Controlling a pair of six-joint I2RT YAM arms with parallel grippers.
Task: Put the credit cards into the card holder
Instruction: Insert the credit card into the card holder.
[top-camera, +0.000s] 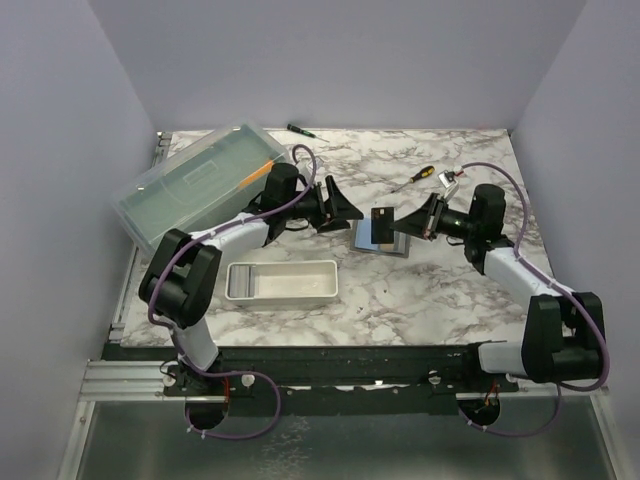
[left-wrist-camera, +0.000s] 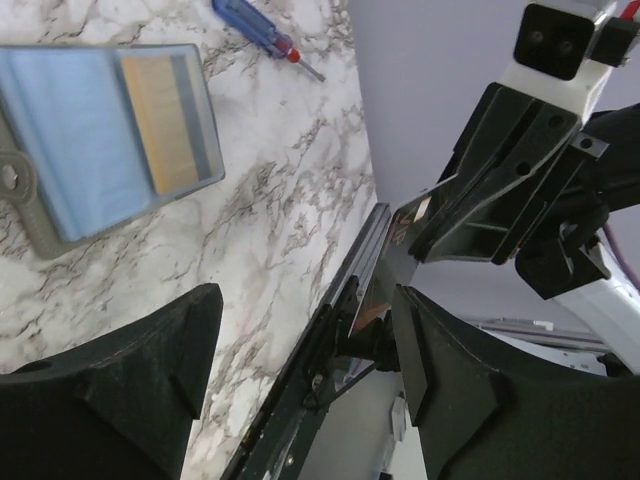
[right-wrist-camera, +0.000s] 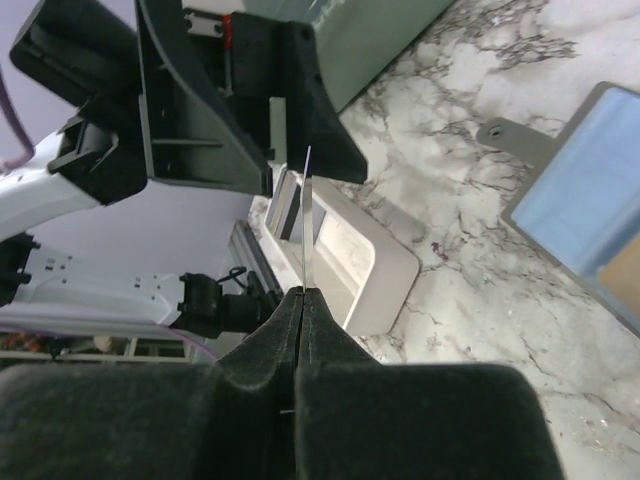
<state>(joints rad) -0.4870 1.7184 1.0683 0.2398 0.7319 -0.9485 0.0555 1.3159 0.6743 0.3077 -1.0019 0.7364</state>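
The card holder (top-camera: 385, 243) lies open and flat on the marble table between both grippers. In the left wrist view (left-wrist-camera: 95, 135) it holds a tan credit card (left-wrist-camera: 165, 125) in one pocket. My right gripper (top-camera: 405, 224) is shut on a dark credit card (top-camera: 381, 222) and holds it flat above the holder. The right wrist view shows this card edge-on (right-wrist-camera: 307, 215) between my shut fingertips (right-wrist-camera: 303, 292). My left gripper (top-camera: 345, 207) is open and empty, facing the card from the left; its jaws (left-wrist-camera: 300, 350) stand wide apart.
A white oblong tray (top-camera: 282, 283) sits near the front, left of centre. A big translucent greenish lidded box (top-camera: 195, 185) stands at the back left. One screwdriver (top-camera: 300, 130) lies at the back edge, another (top-camera: 425, 173) behind my right arm.
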